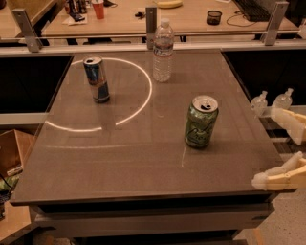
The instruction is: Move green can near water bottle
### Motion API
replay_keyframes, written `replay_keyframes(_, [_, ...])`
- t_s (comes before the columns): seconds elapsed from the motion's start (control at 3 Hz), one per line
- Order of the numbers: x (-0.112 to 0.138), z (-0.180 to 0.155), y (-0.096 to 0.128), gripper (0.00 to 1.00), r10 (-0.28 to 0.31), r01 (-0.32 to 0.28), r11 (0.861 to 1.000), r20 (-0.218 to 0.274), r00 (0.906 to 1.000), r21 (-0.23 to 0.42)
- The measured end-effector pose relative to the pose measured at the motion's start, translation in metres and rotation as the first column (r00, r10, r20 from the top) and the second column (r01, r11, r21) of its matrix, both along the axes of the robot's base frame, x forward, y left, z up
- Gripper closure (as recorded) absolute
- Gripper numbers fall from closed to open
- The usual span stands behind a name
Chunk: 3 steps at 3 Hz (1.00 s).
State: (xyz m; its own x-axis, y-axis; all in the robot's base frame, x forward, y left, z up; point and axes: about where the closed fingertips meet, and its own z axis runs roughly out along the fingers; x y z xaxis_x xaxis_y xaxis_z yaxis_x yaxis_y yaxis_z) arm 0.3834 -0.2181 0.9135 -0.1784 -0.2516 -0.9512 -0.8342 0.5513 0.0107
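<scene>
The green can point(201, 121) stood upright on the right half of a grey table point(143, 162), silver top and pull tab facing up, well apart from everything else on the surface. The water bottle point(163, 50), clear with a white cap and a label band, stood upright near the table's far edge, beyond the can and a little to its left. A slimmer blue-and-silver can point(97, 79) stood upright in the far left part of the table, inside a bright arc of light point(145, 98) that curved across the tabletop between it and the bottle. The gripper point(266, 146) sat off the table's near right corner, its two pale fingers spread wide with nothing between them, clear of the green can and touching no object. Behind the table, a wooden desk point(129, 19) carried a red cup point(98, 8) and a small dark pot point(214, 17).
</scene>
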Motion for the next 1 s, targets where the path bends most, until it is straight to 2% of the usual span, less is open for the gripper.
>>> replay_keyframes(0.33, [0.007, -0.008, 0.015, 0.00, 0.004, -0.005, 1.000, 0.043, 0.9991, 0.024])
replay_keyframes(0.67, [0.018, -0.019, 0.033, 0.00, -0.028, 0.028, 1.000, 0.082, 0.9962, 0.003])
replay_keyframes(1.0, [0.036, -0.028, 0.043, 0.00, -0.114, 0.115, 0.993, 0.087, 0.9897, -0.005])
